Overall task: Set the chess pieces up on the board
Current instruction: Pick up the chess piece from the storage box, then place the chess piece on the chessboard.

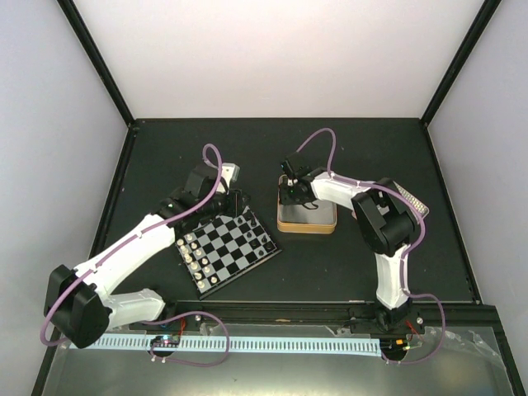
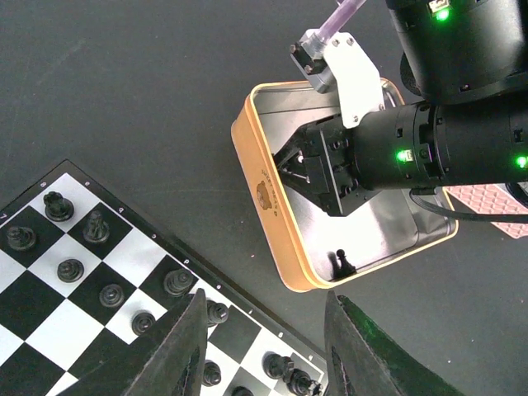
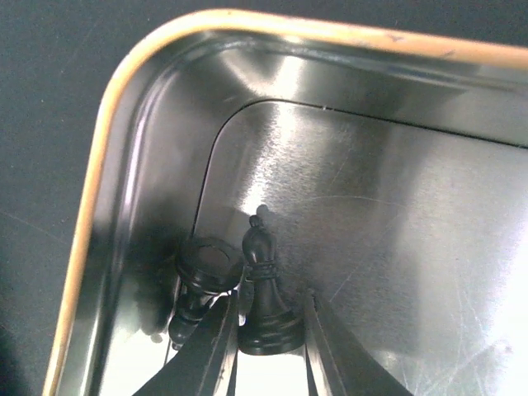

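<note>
The small checkered board (image 1: 221,257) lies left of centre, with black chess pieces (image 1: 252,231) along its right side. In the left wrist view the board (image 2: 49,323) carries several black pieces (image 2: 70,269). My left gripper (image 2: 268,355) is open and empty, hovering over the board's corner nearest the tin (image 1: 235,202). My right gripper (image 1: 293,195) reaches down into the gold-rimmed tin (image 1: 307,227). In the right wrist view it (image 3: 270,301) is shut on the base of a black bishop (image 3: 262,256) lying on its side. A second black piece (image 3: 202,272) leans beside it at the tin wall.
A lone black pawn (image 2: 342,262) stands in the tin's near corner. Cream-white pieces (image 1: 195,256) line the board's left side. A pink patterned lid (image 1: 412,198) lies right of the tin. The tin's wall (image 3: 91,214) is close on the right gripper's left.
</note>
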Action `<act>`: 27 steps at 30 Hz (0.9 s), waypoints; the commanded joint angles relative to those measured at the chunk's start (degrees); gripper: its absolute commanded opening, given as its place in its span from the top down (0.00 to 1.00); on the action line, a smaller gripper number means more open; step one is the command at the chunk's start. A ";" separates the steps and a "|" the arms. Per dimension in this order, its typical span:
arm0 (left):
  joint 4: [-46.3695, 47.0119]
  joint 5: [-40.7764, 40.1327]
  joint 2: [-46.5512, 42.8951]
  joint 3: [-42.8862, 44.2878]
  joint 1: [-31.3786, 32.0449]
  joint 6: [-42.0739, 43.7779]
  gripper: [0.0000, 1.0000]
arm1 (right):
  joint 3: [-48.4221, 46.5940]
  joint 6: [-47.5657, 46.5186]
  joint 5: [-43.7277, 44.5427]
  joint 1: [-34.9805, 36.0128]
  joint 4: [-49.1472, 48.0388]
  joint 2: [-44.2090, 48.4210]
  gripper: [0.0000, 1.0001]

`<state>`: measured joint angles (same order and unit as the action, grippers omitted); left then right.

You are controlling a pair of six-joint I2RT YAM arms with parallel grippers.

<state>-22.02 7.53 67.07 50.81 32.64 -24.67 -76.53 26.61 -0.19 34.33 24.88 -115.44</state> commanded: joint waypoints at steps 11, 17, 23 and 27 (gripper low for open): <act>7.07 8.66 -5.00 -0.79 -1.11 -1.07 0.52 | 17.99 -7.25 -5.85 0.66 -16.19 22.98 0.85; 10.49 14.84 -7.83 0.05 -1.47 -3.10 0.49 | 25.34 -10.02 -23.24 0.72 -26.78 33.93 0.86; 14.42 16.97 -11.01 -0.03 -1.80 -7.32 0.45 | 26.12 -8.14 -40.13 0.82 -33.30 39.31 0.85; 16.93 19.65 -11.91 -0.52 -1.88 -9.53 0.42 | 25.34 -6.74 -46.44 0.85 -34.92 40.59 0.85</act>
<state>-10.15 23.00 56.49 49.95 31.18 -30.81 -50.04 18.59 -35.46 34.89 -4.91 -76.31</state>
